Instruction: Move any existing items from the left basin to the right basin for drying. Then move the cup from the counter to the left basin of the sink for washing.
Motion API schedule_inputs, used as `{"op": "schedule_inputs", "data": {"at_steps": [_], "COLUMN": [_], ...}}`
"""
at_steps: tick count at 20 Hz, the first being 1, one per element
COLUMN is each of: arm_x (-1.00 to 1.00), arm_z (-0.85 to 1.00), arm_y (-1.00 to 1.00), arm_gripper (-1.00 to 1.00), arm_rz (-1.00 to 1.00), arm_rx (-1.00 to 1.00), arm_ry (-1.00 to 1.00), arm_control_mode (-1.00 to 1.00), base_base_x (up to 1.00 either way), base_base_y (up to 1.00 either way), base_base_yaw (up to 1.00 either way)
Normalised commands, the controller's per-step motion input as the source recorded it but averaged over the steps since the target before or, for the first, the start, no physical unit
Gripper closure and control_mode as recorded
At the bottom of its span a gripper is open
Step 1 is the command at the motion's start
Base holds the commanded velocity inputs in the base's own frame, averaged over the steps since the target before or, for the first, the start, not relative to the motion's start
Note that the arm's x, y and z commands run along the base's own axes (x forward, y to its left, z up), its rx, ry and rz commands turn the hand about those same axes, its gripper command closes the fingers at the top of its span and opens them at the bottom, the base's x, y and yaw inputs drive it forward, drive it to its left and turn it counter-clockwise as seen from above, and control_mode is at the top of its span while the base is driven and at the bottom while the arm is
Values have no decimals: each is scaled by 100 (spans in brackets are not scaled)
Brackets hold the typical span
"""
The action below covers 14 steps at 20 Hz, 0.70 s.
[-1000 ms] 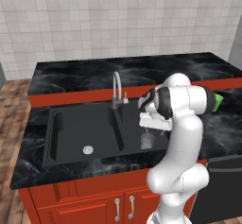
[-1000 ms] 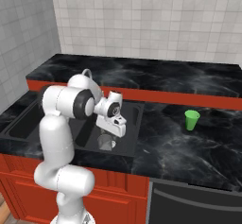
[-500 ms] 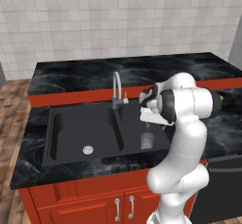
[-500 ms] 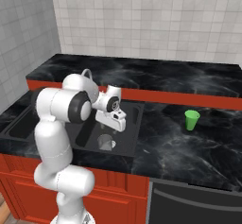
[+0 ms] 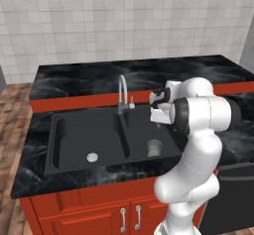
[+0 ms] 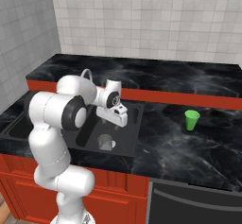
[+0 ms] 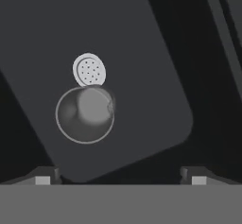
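- Now the black marble desk [image 6: 189,147] runs along the tiled wall over red cabinets [image 5: 99,211].
- The black sink [image 5: 111,163] sits in the desk's left part, with the silver tap [image 5: 121,88] at its back edge over the divider.
- The left basin [image 5: 74,142] holds nothing but its silver drain [image 5: 92,156].
- The right basin [image 7: 142,67] carries the grey tumbler [image 5: 154,147], upright near its front edge, just beside the drain [image 7: 89,70].
- The claw [image 7: 120,178] hangs above the right basin, jaws spread wide, gripping nothing, clear of the tumbler.
- The green cup [image 6: 191,120] stands upright on the desk, well right of the sink.
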Motion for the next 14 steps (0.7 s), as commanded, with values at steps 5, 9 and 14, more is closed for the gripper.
{"op": "schedule_inputs", "data": {"at_steps": [5, 9, 14], "arm_x": [-1, 0, 0], "arm_z": [37, 43, 44], "arm_y": [-17, -18, -19], "arm_gripper": [-100, -100, -100], "arm_rz": [0, 0, 0], "arm_rx": [-3, -3, -4], "arm_ry": [-5, -6, -7], "arm_control_mode": [-100, -100, -100], "base_base_x": [0, 0, 0], "base_base_y": [0, 0, 0], "base_base_yaw": [0, 0, 0]}}
